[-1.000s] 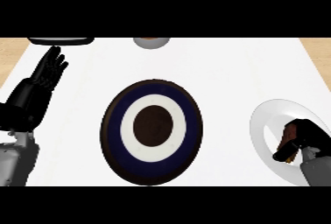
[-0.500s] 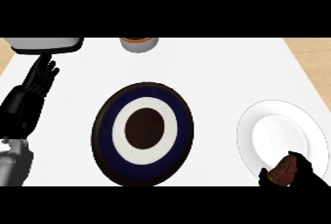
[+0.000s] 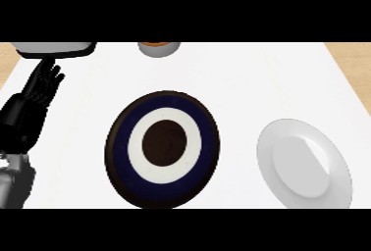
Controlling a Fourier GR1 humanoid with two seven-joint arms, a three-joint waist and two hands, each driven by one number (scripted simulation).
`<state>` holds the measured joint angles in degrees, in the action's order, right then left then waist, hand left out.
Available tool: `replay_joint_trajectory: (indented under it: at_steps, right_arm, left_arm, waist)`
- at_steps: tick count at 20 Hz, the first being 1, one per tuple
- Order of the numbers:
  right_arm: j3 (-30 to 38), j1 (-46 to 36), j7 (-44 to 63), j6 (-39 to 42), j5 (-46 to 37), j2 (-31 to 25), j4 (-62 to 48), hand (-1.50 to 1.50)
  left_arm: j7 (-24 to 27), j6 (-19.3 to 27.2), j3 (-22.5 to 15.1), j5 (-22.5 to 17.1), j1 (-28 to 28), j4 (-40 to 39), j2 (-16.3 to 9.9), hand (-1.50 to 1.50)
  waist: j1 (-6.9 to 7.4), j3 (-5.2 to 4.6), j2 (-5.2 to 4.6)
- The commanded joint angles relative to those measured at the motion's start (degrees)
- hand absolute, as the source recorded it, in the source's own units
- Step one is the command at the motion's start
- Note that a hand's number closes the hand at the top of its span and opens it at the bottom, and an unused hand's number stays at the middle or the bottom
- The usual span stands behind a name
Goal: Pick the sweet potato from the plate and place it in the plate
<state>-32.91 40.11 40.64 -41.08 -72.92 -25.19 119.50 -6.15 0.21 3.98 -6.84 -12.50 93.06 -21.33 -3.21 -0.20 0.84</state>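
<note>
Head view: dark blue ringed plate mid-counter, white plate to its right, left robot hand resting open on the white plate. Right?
Not quite. In the head view the left robot hand rests open at the counter's left edge, well clear of the white plate. The rest holds: the dark blue ringed plate sits mid-counter with the white plate to its right.

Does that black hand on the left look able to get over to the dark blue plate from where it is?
Probably yes. The left hand rests open at the view's left edge, fingers up, and only bare counter lies between it and the dark blue plate.
</note>
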Motion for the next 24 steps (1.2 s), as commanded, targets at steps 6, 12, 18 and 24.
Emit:
replay_joint_trajectory:
  at_steps: [6,12,18,24]
  right_arm:
    - [-20.6,7.5,-6.9,-5.9,-17.6,7.6,11.7,1.50]
    - [-26.9,-0.8,-3.9,12.2,-27.3,22.2,13.1,1.50]
    - [-26.6,-8.5,-3.3,16.1,-22.4,24.6,11.8,1.50]
    - [-25.5,-11.6,-1.4,17.3,-18.4,24.5,9.2,1.50]
  left_arm:
    - [1.0,0.0,-2.5,1.8,-1.9,-2.5,2.5,0.00]
    - [-1.6,-0.8,-2.5,1.9,-3.9,0.3,2.1,0.00]
    - [-1.3,-1.8,-2.0,0.7,-5.0,-1.3,2.2,0.00]
    - [-2.3,-1.4,-2.7,1.2,-6.5,-1.6,2.9,0.00]
  waist:
    - [1.45,0.10,-0.54]
    - [2.99,0.09,-0.92]
    - [4.56,0.12,-1.58]
    - [5.40,0.21,-1.84]
